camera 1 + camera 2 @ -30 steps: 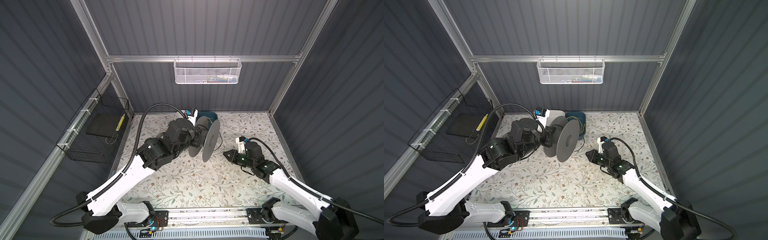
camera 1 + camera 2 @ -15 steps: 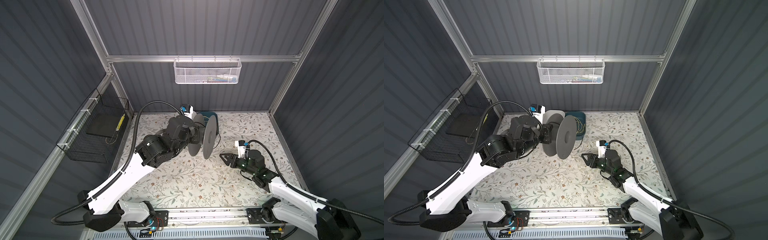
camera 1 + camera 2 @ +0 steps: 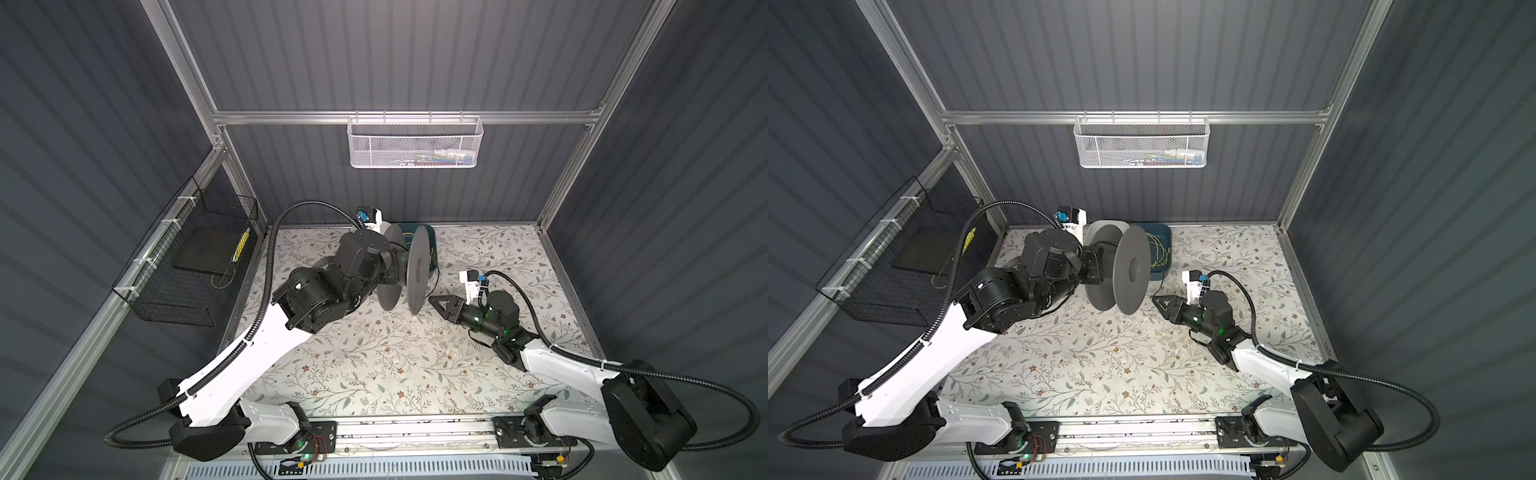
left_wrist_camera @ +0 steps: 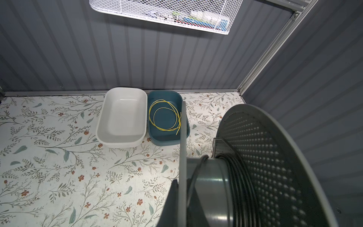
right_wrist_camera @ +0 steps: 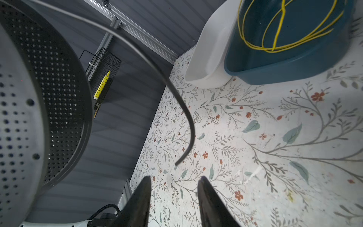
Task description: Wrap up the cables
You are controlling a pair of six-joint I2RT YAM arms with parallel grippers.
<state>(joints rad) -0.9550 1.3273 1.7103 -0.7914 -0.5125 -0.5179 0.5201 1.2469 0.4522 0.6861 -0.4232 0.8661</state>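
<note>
Black wire basket (image 3: 183,270) hung on the left wall: holds a flat dark slab (image 3: 205,253) and a yellow oblong thing (image 3: 241,245), too small to identify. White tray (image 4: 102,125) at the back of the floral worktop (image 3: 374,365), nothing in it. Blue tray (image 4: 167,140) touches its side and holds a loose coil of thin yellow wire (image 4: 157,125). White mesh basket (image 3: 415,162) hangs on the back rail above the trays. It holds small blue, white and green items, unclear through the mesh. Grey spool (image 3: 417,270) in front of the trays, flanges on edge, both perforated. Cable (image 4: 240,182): black, thin, several turns wound tight on the spool's hub against the far flange. One strand climbs over the near flange. Its free end (image 5: 183,118) curves down in the air beside the spool and stops short of the worktop. Left tool (image 4: 183,188): clamped tight on the rim of the spool's near flange, a dark finger on each face of it. Right tool (image 5: 174,180): well above the worktop just right of the spool, pointing at it in both top views, jaws partly apart with bare worktop between them, nothing held. The cable's tip hangs just ahead of the fingertips (image 5: 146,182), not touching them.
</note>
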